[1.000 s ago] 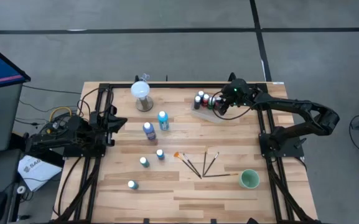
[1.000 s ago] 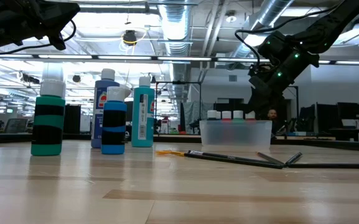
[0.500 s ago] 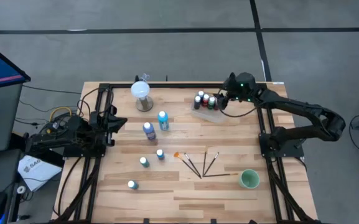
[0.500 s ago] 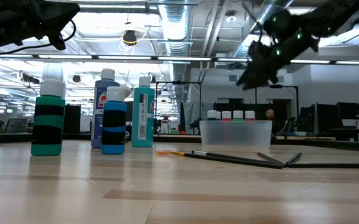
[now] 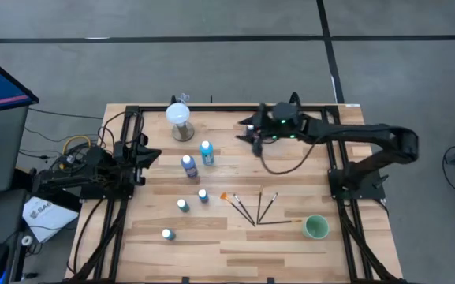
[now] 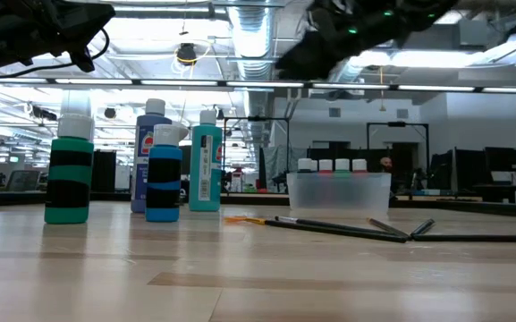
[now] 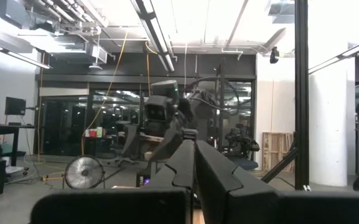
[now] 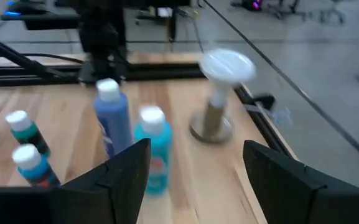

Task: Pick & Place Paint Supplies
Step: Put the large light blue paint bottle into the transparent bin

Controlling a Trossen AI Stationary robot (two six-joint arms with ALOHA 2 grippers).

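I see a pale wooden table (image 5: 235, 237) with a smooth, lightly glossy plank top. The paint bottles (image 6: 204, 165) look like glossy plastic; the container (image 6: 338, 190) is clear plastic; my right gripper (image 8: 195, 177) is matt black.

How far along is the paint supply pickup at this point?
Done: four capped bottles stand in the clear bin. In hand: nothing; the right end effector is open, facing the loose bottles. Left: those five and the brushes. The left end effector waits shut.
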